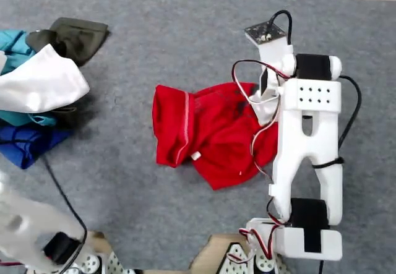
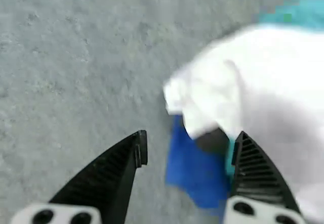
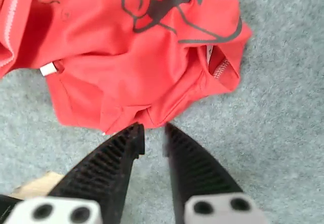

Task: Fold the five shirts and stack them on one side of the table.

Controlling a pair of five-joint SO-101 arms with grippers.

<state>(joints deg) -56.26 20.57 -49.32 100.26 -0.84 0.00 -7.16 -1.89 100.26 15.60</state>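
High view: task progress is judged as early. No folded shirt and no finished stack are visible. Four shirts lie in a loose heap at the left edge of the worktop [image 1: 154,39]: a white shirt [image 1: 40,85] on top, a teal shirt [image 1: 12,42] and a blue shirt [image 1: 25,144] under it, and a dark olive shirt [image 1: 77,36] at the far side of the heap. The red shirt [image 1: 210,132] lies apart from them at the centre of the worktop. It is crumpled, with one side turned over on itself; it is not a clean fold. All five shirts remain to be folded and stacked.

Right arm [image 1: 306,138]: extended from the near edge toward the far side, above the right part of the red shirt. The right end effector [image 3: 153,130] points down at the hem of the red shirt. Its fingers are narrowly apart, with no cloth between them.

Left arm [image 1: 31,231]: positioned at the near left corner. The left end effector [image 2: 191,138] is spread wide above the edge of the white shirt and the blue shirt, and holds nothing.
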